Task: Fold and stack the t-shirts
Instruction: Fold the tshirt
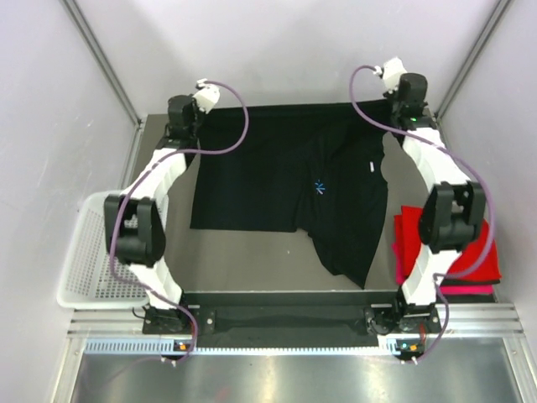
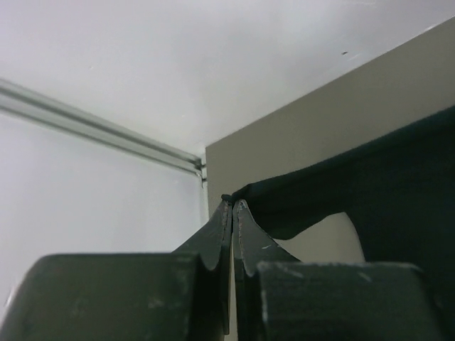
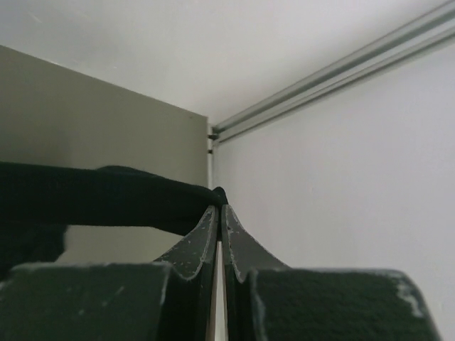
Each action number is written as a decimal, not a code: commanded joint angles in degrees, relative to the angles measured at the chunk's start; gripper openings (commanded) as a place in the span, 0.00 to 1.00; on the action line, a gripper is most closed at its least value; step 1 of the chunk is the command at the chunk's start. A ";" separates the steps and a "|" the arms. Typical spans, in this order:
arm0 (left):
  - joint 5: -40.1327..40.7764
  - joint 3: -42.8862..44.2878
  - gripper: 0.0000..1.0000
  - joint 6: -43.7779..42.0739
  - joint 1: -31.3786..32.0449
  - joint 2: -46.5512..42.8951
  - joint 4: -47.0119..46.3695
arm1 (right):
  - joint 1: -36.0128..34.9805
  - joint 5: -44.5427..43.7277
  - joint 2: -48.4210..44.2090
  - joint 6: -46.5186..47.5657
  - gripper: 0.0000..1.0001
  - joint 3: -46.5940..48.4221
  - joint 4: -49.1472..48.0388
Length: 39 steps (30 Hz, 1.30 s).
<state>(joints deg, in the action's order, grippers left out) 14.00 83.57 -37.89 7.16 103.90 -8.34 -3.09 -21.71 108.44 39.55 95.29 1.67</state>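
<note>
A large black t-shirt with a small light-blue mark is held up, spread out above the middle of the table, its far edge stretched between both arms. My left gripper is shut on the shirt's far left corner; seen from above, that gripper is at the table's back left. At the back right my right gripper is shut too, and in its wrist view the gripper pinches the far right corner. A folded red shirt lies on a magenta one at the right edge.
A white mesh basket sits off the table's left edge. White walls with metal rails enclose the back and sides. The shirt's near right part hangs in a loose fold toward the front.
</note>
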 commanded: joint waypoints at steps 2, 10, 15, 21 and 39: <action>-1.16 0.45 0.00 12.47 -1.80 -17.22 13.14 | 2.65 6.23 -19.03 -10.88 0.00 1.04 7.72; -9.51 6.50 0.00 21.10 -2.15 -37.68 33.10 | 2.65 21.18 -43.47 -20.65 0.00 0.95 23.54; -10.84 14.40 0.00 20.84 -2.24 -48.42 43.30 | 2.65 21.45 -58.56 -18.64 0.00 3.50 30.75; -8.64 28.54 0.00 15.66 -2.24 -59.06 50.60 | 2.57 20.05 -70.98 -12.85 0.00 13.51 38.48; -1.08 8.14 0.00 4.67 -1.71 -50.56 36.31 | 1.77 15.20 -54.85 1.22 0.00 -1.65 8.54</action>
<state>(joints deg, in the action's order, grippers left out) 6.26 98.72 -29.41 5.69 48.47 32.64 -1.37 -2.48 44.58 35.46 102.35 17.43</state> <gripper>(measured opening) 0.012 0.006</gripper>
